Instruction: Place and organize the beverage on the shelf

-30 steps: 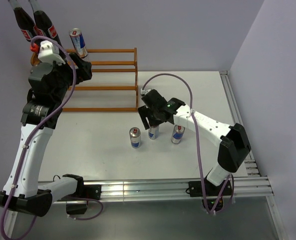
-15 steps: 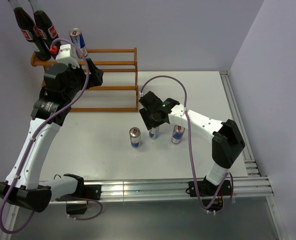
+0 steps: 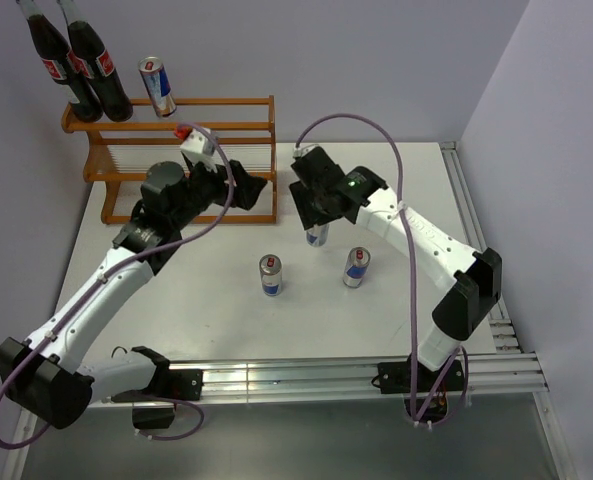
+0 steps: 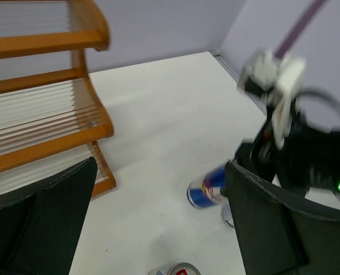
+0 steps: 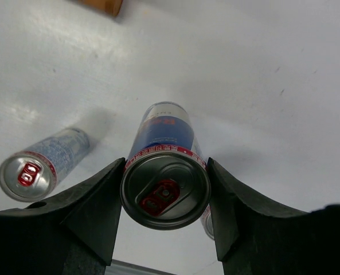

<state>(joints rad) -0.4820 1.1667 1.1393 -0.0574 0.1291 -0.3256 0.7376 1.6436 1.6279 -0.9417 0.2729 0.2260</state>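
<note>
The shelf (image 3: 186, 150) stands at the back left and fills the left of the left wrist view (image 4: 43, 103). On its top tier stand two cola bottles (image 3: 51, 60) (image 3: 96, 62) and one blue-and-silver can (image 3: 157, 86). My right gripper (image 3: 316, 215) (image 5: 165, 166) is shut on another can (image 3: 317, 235) (image 5: 165, 189) (image 4: 207, 190), gripped just under its rim and held off the table right of the shelf. Two more cans (image 3: 270, 275) (image 3: 355, 267) stand on the table. My left gripper (image 3: 251, 188) (image 4: 158, 189) hangs open and holds nothing by the shelf's right end.
The held can hangs between the shelf's right end post (image 3: 273, 160) and the two standing cans; the left one shows in the right wrist view (image 5: 40, 163). A metal rail (image 3: 466, 220) borders the table on the right. Walls close off the back and right.
My right gripper shut on the middle can and lifted it back toward the shelf. My left arm swung from the shelf's left end across to its right end, still open.
</note>
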